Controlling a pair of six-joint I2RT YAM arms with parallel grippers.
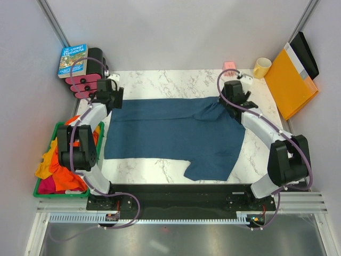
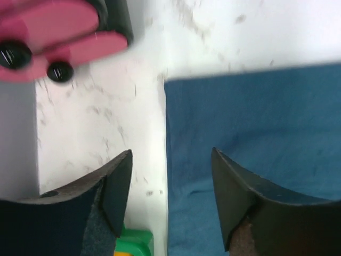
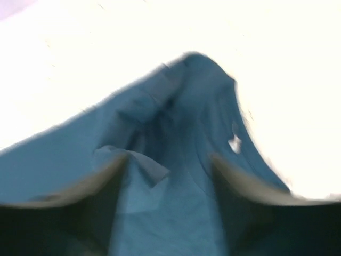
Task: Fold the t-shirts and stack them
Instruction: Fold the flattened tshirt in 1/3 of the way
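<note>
**Top external view: left tool (image 1: 111, 92) and right tool (image 1: 234, 92) both spread above the teal-blue t-shirt (image 1: 170, 133)**

The teal-blue t-shirt lies opened out across the marble surface (image 1: 160, 82). Most of it is flat, and one flap reaches toward the near edge on my right side.

My left tool hangs over the shirt's far left corner. From the left wrist camera its fingers stand well apart with nothing between them. One is over bare marble and the other over the cloth, and the shirt's straight side edge runs between the two.

My right tool sits over the far right corner, where the cloth is bunched into folds. The right wrist picture is blurred, yet the fingers plainly stand apart there too, with rumpled cloth below the gap. I cannot tell whether the tips touch the cloth.

The orange, yellow and pink-red t-shirts (image 1: 53, 168) are heaped in a green crate (image 1: 64, 194) at the left side of the surface, beside my left arm, and spill over its outer rim.

At the far left a book (image 1: 73, 60) rests on a pink and black object (image 1: 88, 79). At the far right a yellow mug (image 1: 261, 67) stands near an orange-yellow folder (image 1: 290, 85).
</note>
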